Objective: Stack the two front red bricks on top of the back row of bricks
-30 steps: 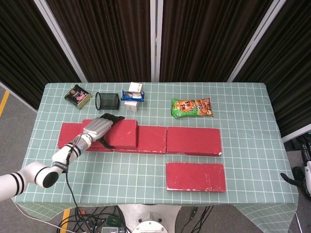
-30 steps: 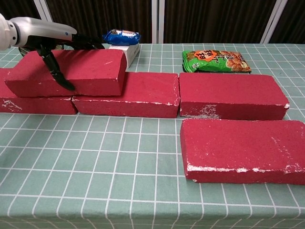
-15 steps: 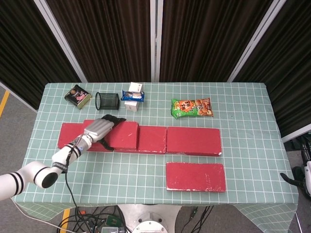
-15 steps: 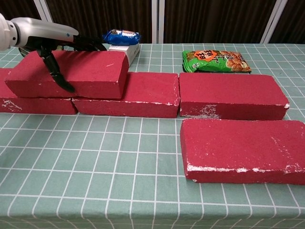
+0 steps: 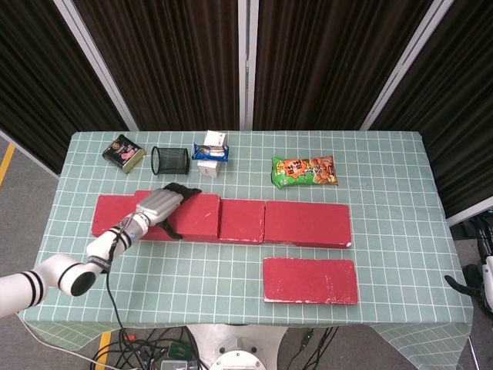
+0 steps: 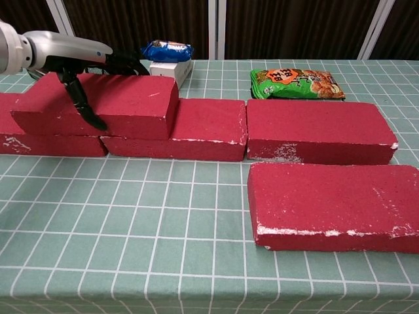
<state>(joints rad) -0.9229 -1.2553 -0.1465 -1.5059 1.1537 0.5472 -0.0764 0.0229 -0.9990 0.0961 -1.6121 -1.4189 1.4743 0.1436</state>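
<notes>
Head view
Tabletop (image 5: 385,254): covered by a green cloth with a white grid.
Back row: three rectangular red bricks laid end to end; left back brick (image 5: 108,216), middle back brick (image 5: 240,221), right back brick (image 5: 306,224).
Stacked red brick (image 5: 192,215): lies on top of the back row, over the joint between the left and middle back bricks.
Left hand (image 5: 158,205): silver body with black fingers, wrapped over the stacked red brick, gripping it from above; fingers reach across its far edge and near face.
Front red brick (image 5: 310,280): flat on the tabletop, just in front of the right back brick, apart from it.
Right hand: only a dark part at the right frame edge; its state cannot be told.
Behind the row: dark food tin (image 5: 123,152), black mesh pen cup (image 5: 170,160), blue snack packet (image 5: 209,153) on a white box (image 5: 213,140), green snack bag (image 5: 304,170).

Chest view
Left hand (image 6: 78,62): black fingers clasp the stacked red brick (image 6: 105,104) on its top and front face.
Front red brick (image 6: 334,206): nearest the camera, untouched.
</notes>
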